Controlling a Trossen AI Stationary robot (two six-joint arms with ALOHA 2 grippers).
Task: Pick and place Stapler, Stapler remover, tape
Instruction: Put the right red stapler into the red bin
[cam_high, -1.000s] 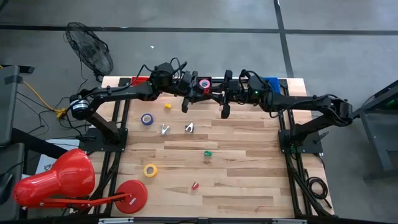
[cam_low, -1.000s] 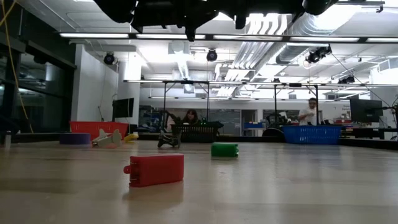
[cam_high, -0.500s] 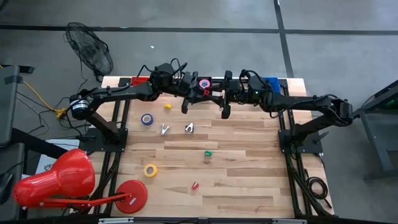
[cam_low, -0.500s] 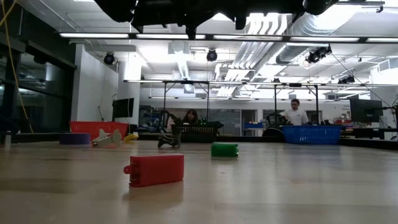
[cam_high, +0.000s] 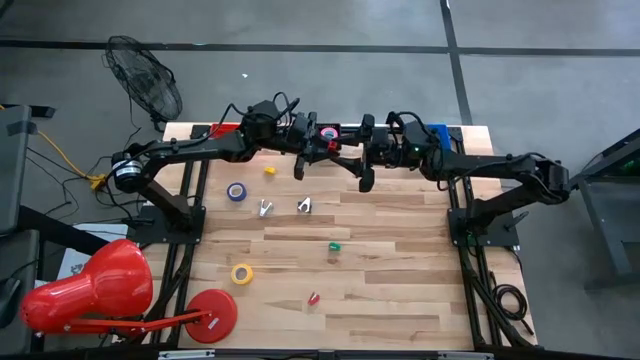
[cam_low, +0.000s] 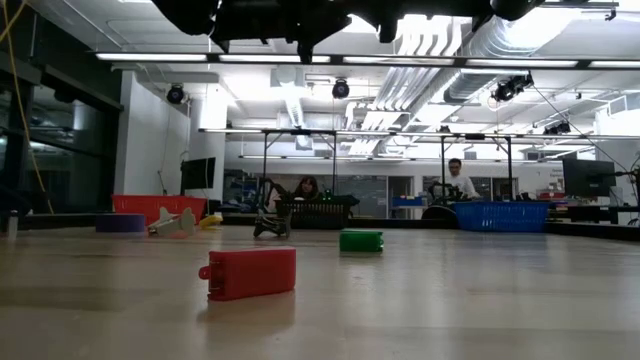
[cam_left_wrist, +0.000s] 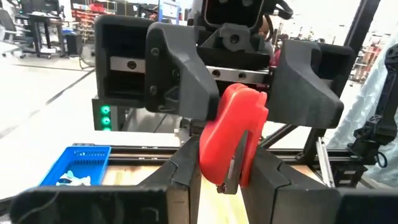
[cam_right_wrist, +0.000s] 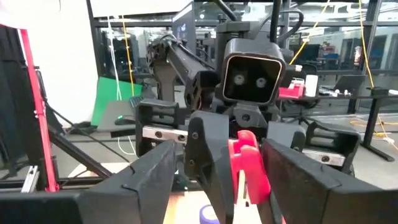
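Note:
High over the table's far middle my two grippers meet tip to tip. My left gripper (cam_high: 322, 151) (cam_left_wrist: 225, 182) is shut on a red stapler remover (cam_left_wrist: 235, 134) (cam_right_wrist: 247, 167). My right gripper (cam_high: 345, 153) (cam_right_wrist: 231, 186) is open, one finger on either side of the remover and clear of it. On the table lie a blue tape roll (cam_high: 236, 191), a yellow tape roll (cam_high: 242, 273), a green stapler (cam_high: 334, 246), a red stapler (cam_high: 313, 298) and two pale stapler removers (cam_high: 265, 208) (cam_high: 304, 205). A pink tape roll (cam_high: 329, 132) lies in a black bin. My left gripper pinches the red stapler remover between its two fingers at the end with the metal strip (cam_left_wrist: 231, 169). The fingers come in level from the table's left side. The remover is lifted clear, high above the table, and its rounded end stands up past the fingertips.
A red bin (cam_high: 224, 128), the black bin (cam_high: 318, 126) and a blue bin (cam_high: 436, 131) line the far edge. A small yellow piece (cam_high: 269, 171) lies near the blue tape. A red lamp (cam_high: 210, 315) stands at the near left corner. People move in the room behind.
My right gripper has opened and let go of the red stapler remover. My left gripper has kept its hold on it. Both arms have stayed where they were.

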